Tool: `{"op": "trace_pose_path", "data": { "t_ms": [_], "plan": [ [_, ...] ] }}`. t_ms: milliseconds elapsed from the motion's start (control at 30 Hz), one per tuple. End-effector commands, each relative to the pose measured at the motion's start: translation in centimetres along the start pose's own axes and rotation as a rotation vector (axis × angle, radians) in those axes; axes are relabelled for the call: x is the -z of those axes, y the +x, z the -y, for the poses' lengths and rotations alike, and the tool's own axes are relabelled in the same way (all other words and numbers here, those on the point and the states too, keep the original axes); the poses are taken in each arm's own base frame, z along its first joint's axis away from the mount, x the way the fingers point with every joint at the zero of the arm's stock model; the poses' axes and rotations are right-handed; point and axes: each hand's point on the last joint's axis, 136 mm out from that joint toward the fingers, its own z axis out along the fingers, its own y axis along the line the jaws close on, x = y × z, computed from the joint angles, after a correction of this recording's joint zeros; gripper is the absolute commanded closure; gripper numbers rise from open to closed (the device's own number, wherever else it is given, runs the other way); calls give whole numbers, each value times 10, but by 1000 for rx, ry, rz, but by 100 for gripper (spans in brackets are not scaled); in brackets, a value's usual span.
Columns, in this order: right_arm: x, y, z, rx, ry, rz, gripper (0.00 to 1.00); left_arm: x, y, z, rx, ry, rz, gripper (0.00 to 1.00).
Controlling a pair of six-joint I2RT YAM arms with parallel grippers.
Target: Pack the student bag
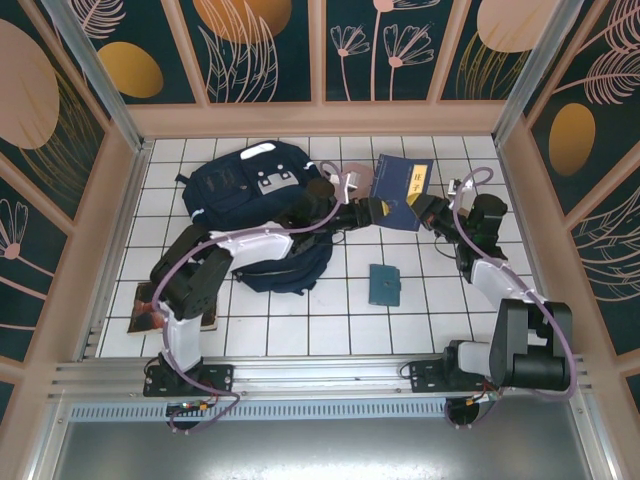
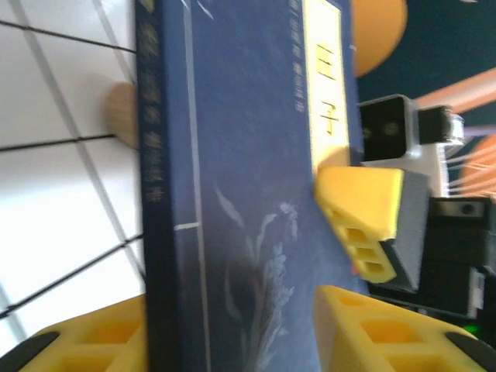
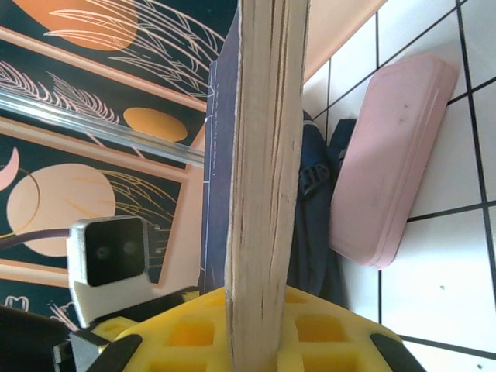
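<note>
The white-tiled bench (image 1: 300, 335) carries the large navy-blue fabric student bag (image 1: 245, 185) in its far left-centre part, close to the far edge. The bag lies flat with its white-grey buckle patches facing up, and more dark fabric spreads toward the middle of the bench. The left arm reaches across over that fabric.

To the right of the bag, near the far edge, a flat navy hardback book with a yellow title strip (image 1: 403, 188) sits between the two grippers. The right gripper (image 3: 260, 302) clamps it: its yellow jaws press both covers, with the page edges running up between them. The left gripper (image 2: 232, 310) is at the book's near-left corner. Its jaws are spread wide with the spine and cover in the gap, and whether they touch the book cannot be told.

A rounded pink case (image 3: 391, 155) lies on the tiles against the bag's right side. A small flat teal wallet (image 1: 384, 284) lies alone near the middle of the bench. A flat brown item (image 1: 140, 312) lies by the near-left corner, partly under the left arm.
</note>
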Motion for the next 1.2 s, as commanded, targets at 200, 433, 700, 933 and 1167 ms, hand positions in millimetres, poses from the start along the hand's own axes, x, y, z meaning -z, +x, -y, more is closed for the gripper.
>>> {"op": "trace_pose_path", "data": {
  "t_ms": [200, 433, 700, 933, 1167],
  "plan": [
    [13, 4, 3, 101, 93, 47, 100, 90, -22, -113, -321, -815, 3, 56],
    [18, 9, 3, 114, 89, 47, 100, 114, 10, -146, -442, -1009, -131, 61],
    [18, 14, 6, 110, 88, 39, 100, 110, 37, -153, -530, -1020, -251, 59],
    [17, 16, 9, 101, 88, 35, 100, 104, 55, -154, -567, -989, -326, 53],
    [17, 16, 9, 97, 88, 32, 100, 102, 69, -152, -621, -996, -372, 53]
  ]
}}
